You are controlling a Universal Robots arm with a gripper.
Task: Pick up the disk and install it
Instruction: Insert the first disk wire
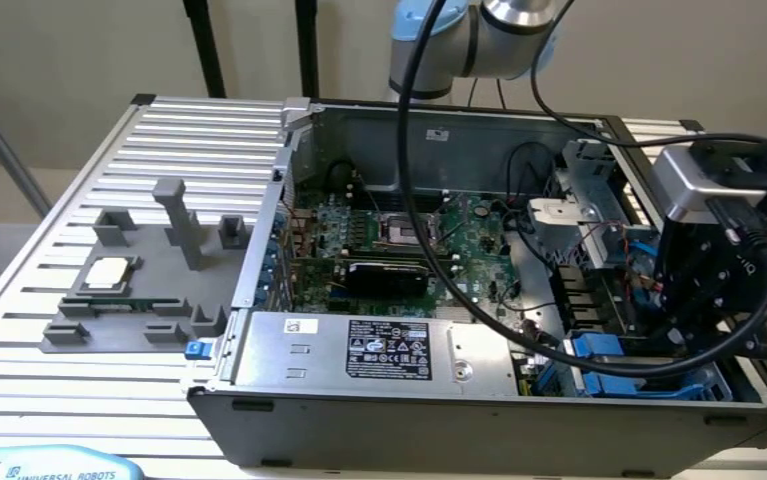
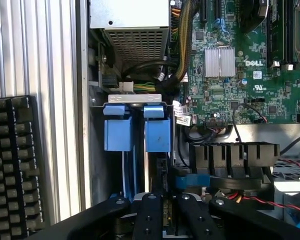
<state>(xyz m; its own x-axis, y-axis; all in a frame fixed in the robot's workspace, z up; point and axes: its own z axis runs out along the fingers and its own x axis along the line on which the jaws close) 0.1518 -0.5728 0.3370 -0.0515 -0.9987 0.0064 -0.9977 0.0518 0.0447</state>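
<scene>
Pincer hangs low inside the open case, at the drive bays on the exterior view's right, its black fingers drawn close together on the disk, which stands on edge between them. Little of the disk shows: a thin dark edge and its blue bracket. Two blue carriers sit side by side in the bay just beyond it.
</scene>
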